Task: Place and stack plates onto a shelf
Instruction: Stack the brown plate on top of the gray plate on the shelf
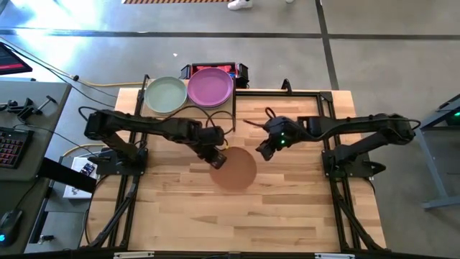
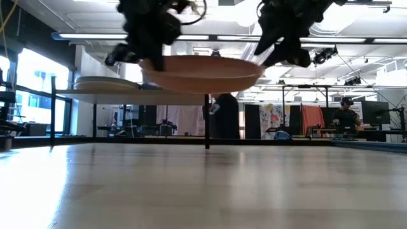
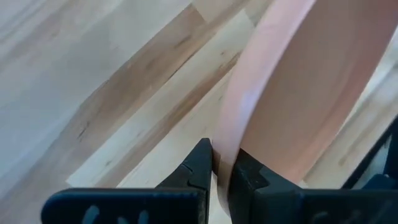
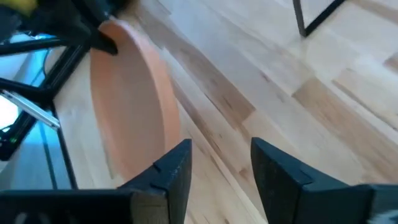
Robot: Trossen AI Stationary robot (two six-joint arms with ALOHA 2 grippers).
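Left gripper (image 1: pixel 215 158) pinches the rim of the terracotta plate (image 1: pixel 236 168), one finger on each face of the edge, as the left wrist view confirms (image 3: pixel 214 171). Plate is held clear of the tabletop (image 1: pixel 287 208), roughly level in the low view (image 2: pixel 200 71), near the table's middle and in front of the shelf (image 1: pixel 223 109). Right gripper (image 1: pixel 264 150) sits just beside the plate's opposite edge, fingers spread and holding nothing; in the right wrist view (image 4: pixel 217 168) the plate (image 4: pixel 134 118) lies beyond its open fingers. On the shelf: sage green plate (image 1: pixel 166 95) and purple plate (image 1: pixel 210 87), side by side.
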